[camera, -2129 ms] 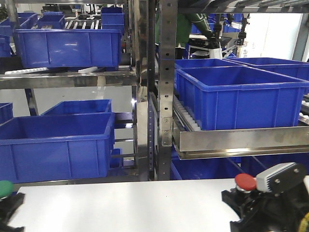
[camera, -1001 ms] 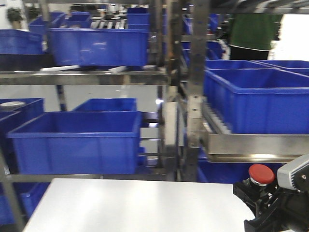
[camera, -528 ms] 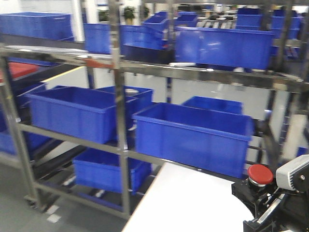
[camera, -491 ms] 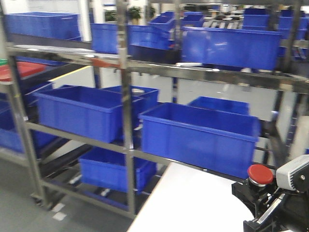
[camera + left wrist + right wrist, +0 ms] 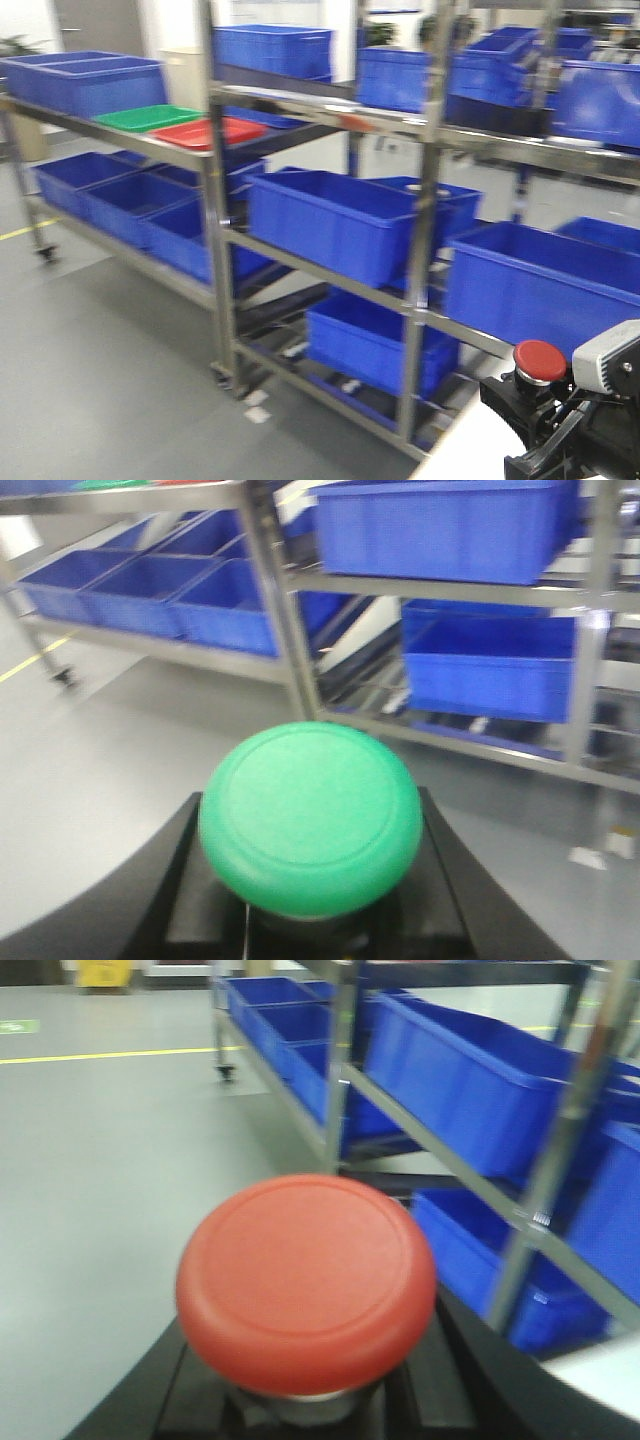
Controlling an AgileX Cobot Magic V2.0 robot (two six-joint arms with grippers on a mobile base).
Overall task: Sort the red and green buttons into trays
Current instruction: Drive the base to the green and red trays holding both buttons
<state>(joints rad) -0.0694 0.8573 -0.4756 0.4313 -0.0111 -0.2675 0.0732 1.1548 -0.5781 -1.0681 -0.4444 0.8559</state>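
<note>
In the left wrist view the green button (image 5: 310, 815) fills the lower middle, its dark body held between the black fingers of my left gripper (image 5: 315, 925), which is shut on it. The red button (image 5: 305, 1280) sits the same way in my right gripper (image 5: 310, 1405), shut on its body. The front view shows the red button (image 5: 540, 361) atop the right gripper (image 5: 535, 412) at the bottom right; the left gripper is outside that view. The green tray (image 5: 145, 117) and the red tray (image 5: 210, 131) lie side by side on a steel shelf at the far upper left.
Steel racks (image 5: 222, 250) hold several deep blue crates (image 5: 335, 220) on different levels. Grey floor (image 5: 110, 370) spreads at the left. A corner of the white table (image 5: 462, 450) shows at the bottom right. A yellow floor line (image 5: 110, 1056) runs past the rack.
The whole view has swung left: the racks slid right, the white table has nearly left the frame, and the two trays have come into sight. The red button stays in the right gripper.
</note>
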